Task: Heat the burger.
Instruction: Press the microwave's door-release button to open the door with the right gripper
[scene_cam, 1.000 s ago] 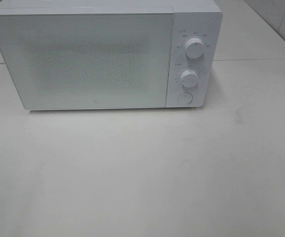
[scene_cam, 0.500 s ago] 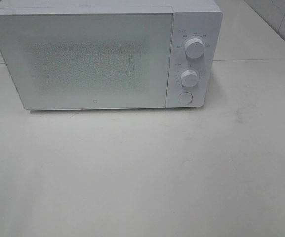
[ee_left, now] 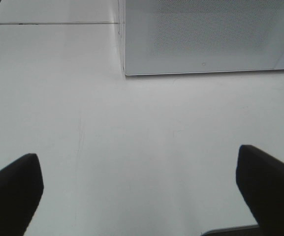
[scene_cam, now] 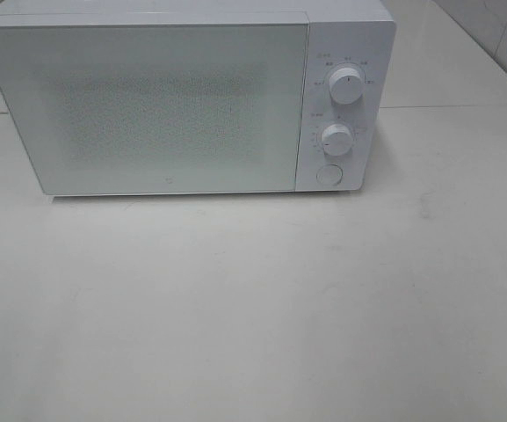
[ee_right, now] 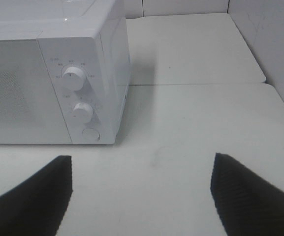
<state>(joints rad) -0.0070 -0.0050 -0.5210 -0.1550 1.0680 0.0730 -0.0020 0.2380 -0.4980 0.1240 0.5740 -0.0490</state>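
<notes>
Standing wide apart, the two dark fingers [ee_left: 11, 191] of the left gripper [ee_left: 141, 196] have only bare worktop [ee_left: 132, 123] between them; this gripper is fully spread and holds nothing. Ahead of it, well clear of the fingertips, is the lower corner of a white microwave [ee_left: 205, 34], with the speckled pattern of its door visible.

The right gripper [ee_right: 142, 196] is in the same state: its ribbed black fingers [ee_right: 252, 196] are far apart and nothing is between them. Beyond it, the microwave's control panel faces the wrist camera. An upper knob [ee_right: 73, 78] sits above a lower knob [ee_right: 82, 113], and a round button [ee_right: 90, 134] sits beneath both. Past the oven's side, a seam [ee_right: 196, 84] runs across the pale worktop, and a tiled wall [ee_right: 279, 49] rises at the far edge.

From the high camera, the microwave stands at the back of the worktop with its door [scene_cam: 148, 105] closed flush and the panel to the door's right. Neither arm shows in that view.

The burger appears in none of the views. The frosted door hides the oven's inside, so I cannot tell whether the burger is in there.
</notes>
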